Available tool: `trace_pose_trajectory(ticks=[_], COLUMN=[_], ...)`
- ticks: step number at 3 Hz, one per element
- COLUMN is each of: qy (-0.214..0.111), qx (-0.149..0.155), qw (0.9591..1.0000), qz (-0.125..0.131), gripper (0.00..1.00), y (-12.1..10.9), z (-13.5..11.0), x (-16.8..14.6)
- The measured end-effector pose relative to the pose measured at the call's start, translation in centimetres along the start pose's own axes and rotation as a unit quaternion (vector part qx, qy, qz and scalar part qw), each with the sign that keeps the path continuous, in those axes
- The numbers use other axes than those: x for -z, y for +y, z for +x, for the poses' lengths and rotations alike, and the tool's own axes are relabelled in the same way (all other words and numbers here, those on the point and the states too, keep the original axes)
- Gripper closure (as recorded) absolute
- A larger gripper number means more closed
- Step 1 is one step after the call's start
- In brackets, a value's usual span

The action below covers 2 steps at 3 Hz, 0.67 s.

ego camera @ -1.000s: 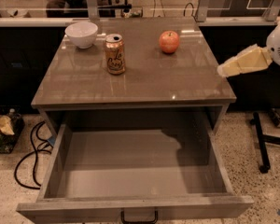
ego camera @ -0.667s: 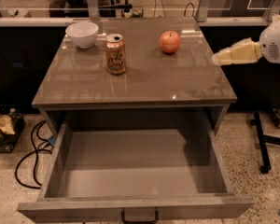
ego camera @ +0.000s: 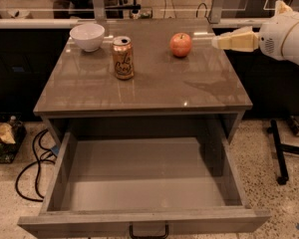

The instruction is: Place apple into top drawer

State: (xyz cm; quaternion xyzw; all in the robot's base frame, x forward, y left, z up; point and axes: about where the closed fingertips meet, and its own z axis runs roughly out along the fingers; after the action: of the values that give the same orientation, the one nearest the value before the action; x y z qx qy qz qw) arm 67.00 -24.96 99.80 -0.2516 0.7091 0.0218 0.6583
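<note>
Apple (ego camera: 181, 44) sat upper centre on worktop (ego camera: 199, 88), near and left of pincer (ego camera: 217, 42) reaching level from upper right; pincer's state could not be told. Top drawer (ego camera: 139, 180) open below.

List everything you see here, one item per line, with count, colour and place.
apple: one, red-orange, back right part of the cabinet top
can: one, orange-gold, upright on the cabinet top, left of the apple
bowl: one, white, back left corner of the cabinet top
cabinet top: one, glossy grey-brown, above the drawer
top drawer: one, grey-taupe, pulled open toward the camera, dark handle on its front
cables: a few, black, on the floor left of the drawer
arm: one, white, at the right edge of the view
hand: one, cream, over the cabinet's right side, pointing at the apple, not touching it
</note>
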Motion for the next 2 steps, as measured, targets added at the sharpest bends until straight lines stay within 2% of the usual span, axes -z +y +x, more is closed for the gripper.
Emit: trace_pose_trajectory(ticks=[1,2], qy=[-0.007,-0.031], qx=[-0.002,-0.020], qw=[1.0000,0.9992], qz=[-0.004,-0.010], gripper=[0.00,0.00], y=[0.0,0.1], z=[0.0,0.5], x=[-1.0,-4.8])
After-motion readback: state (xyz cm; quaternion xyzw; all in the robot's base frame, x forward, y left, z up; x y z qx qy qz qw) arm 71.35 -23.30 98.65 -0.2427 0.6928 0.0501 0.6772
